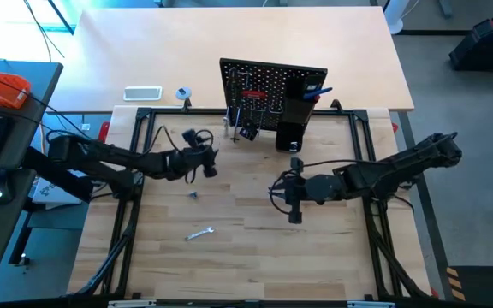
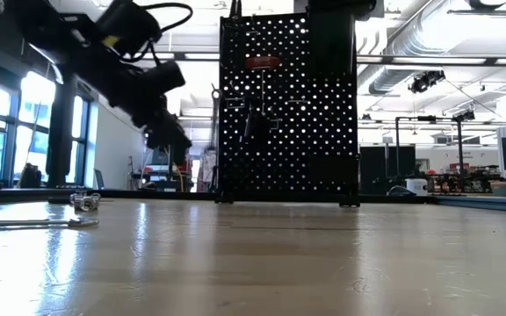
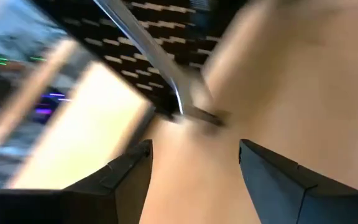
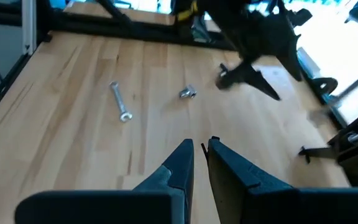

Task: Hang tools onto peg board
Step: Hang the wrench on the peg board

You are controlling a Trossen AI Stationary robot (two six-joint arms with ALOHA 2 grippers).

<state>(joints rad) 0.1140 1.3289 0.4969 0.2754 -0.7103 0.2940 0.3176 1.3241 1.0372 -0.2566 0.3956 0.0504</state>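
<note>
Silver wrench (image 1: 198,233): we see it flat on the pale wooden table (image 1: 255,257) at about 7 o'clock, nearest us, not yet hung.
Small silver fitting (image 1: 193,194): loose at 9 o'clock, just below the left arm.
Right tool (image 1: 294,210): at centre, fingers nearly together and empty, parked clear, we judge, to leave the board free.
Left tool (image 1: 204,162): at 10 o'clock, fingers spread, empty, facing the board.
Upright black perforated peg board (image 1: 272,85): at 12 o'clock, farthest; tools hang on it.

Peg board (image 1: 268,94) upright (tools hung); silver wrench (image 1: 199,233) flat.
</note>
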